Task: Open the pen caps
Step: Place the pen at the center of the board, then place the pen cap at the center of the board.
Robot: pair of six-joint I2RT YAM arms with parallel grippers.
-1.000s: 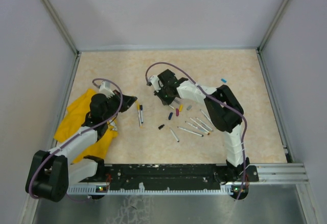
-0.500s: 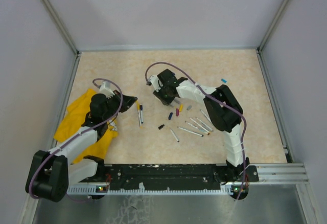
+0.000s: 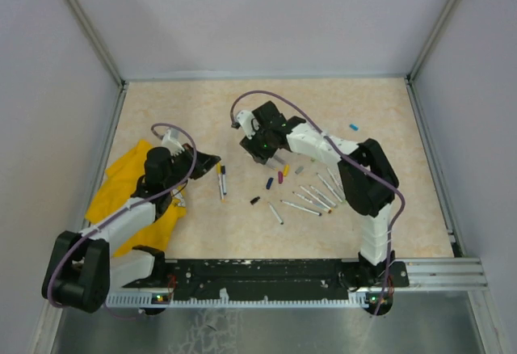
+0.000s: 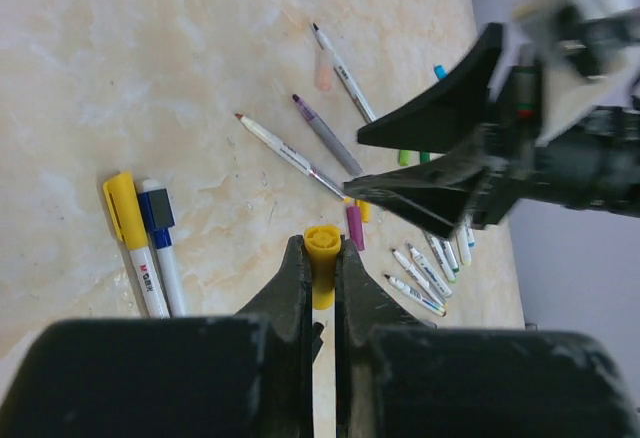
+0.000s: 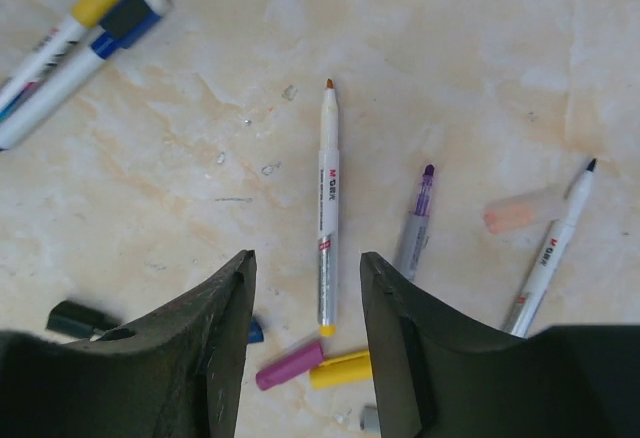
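Right gripper (image 5: 305,268) has spread above an uncapped pen (image 5: 327,218) mid-table — left gripper (image 4: 320,258) pinches a yellow cap (image 4: 321,240).

Both same build: left arm (image 3: 121,221) and right arm (image 3: 311,145) have white shells, black joint housings, a purple cable (image 3: 266,94) looping to each wrist, dark wedge-shaped fingers (image 5: 200,358), black base rail (image 3: 266,271).
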